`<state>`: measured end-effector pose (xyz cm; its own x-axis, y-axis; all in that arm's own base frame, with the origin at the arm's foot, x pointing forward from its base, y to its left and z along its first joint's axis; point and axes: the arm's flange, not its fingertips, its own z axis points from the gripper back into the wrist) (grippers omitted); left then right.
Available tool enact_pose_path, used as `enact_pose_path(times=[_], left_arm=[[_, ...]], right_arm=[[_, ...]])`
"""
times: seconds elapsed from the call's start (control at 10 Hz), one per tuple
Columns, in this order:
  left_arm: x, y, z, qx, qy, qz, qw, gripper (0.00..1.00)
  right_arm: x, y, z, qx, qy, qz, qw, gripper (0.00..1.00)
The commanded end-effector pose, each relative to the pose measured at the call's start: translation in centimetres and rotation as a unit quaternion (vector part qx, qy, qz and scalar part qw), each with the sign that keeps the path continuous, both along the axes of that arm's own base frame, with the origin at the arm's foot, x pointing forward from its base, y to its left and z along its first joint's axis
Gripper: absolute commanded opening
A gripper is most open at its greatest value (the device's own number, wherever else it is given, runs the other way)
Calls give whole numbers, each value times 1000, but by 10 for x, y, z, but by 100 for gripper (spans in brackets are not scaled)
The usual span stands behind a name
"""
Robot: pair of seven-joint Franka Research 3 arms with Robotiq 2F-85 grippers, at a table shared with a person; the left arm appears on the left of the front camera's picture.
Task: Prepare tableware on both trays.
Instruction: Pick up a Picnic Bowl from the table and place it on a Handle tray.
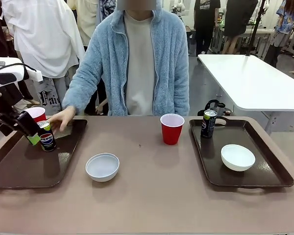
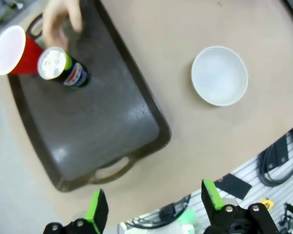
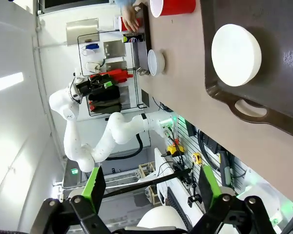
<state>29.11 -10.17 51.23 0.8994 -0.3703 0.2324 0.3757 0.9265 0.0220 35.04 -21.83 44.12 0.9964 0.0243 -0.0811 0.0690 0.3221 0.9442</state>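
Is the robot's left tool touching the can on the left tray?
Apart. The left wrist view shows the left tool far from the can, tray between them.

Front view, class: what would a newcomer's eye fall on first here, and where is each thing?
The person's hand rests at the far edge of the left tray, next to the far red cup and the left can. The middle red cup and the loose white bowl stand on bare table between the trays, while the right tray holds the right can and the right bowl.
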Motion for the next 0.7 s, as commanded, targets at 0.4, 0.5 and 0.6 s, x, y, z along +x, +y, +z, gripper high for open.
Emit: enact_pose_path(times=[0.4, 0.5, 0.6], left_arm=[[100, -89, -25, -66, 55, -8, 996, 100], [109, -103, -40, -73, 57, -7, 996, 100], [114, -116, -58, -71, 60, -6, 996, 100]], right_arm=[[-2, 0, 1, -8, -1, 2, 1000, 100], [-2, 0, 1, -8, -1, 2, 1000, 100], [-2, 0, 1, -8, -1, 2, 1000, 100]])
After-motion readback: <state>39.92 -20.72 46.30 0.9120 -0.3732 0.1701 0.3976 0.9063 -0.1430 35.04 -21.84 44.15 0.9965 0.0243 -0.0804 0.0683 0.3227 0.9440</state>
